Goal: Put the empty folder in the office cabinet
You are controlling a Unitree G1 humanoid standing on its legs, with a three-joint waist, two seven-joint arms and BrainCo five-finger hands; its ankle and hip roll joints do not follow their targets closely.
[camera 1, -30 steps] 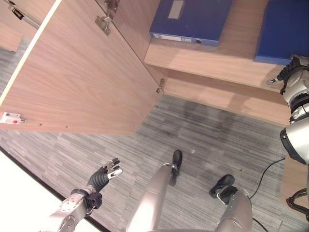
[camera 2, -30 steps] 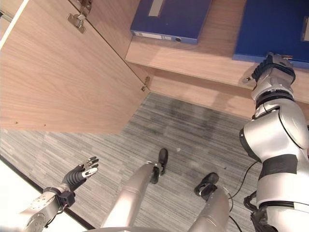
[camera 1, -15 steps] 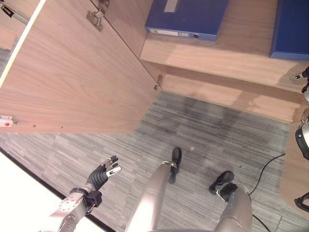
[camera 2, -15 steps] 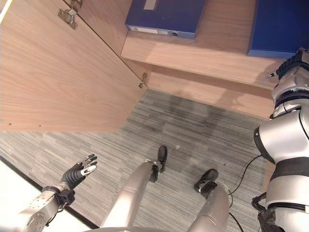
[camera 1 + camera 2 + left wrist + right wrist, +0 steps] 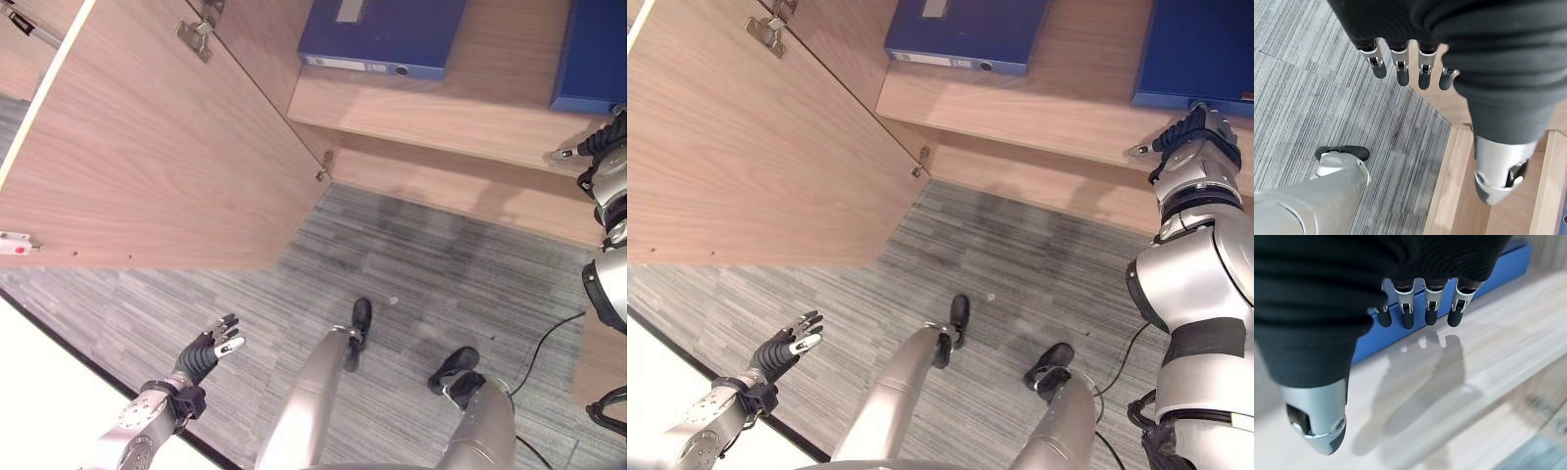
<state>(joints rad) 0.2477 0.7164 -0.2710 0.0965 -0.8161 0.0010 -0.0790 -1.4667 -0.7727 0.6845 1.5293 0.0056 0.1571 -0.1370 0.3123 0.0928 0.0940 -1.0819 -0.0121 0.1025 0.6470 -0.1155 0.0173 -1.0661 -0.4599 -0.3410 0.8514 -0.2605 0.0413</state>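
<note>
Right robot hand released, fingers straight, just short of flat blue cardboard folder on pale wooden shelf. Probably light, stiff, slick-faced; best gripped along near edge.

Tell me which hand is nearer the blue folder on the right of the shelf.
Right. The right hand hovers just in front of that blue folder, fingers open, not touching it. The left hand hangs low over the carpet, far off.

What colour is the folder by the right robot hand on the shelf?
Blue. The folder lies flat on the wooden shelf, clearest in the right eye view.
</note>
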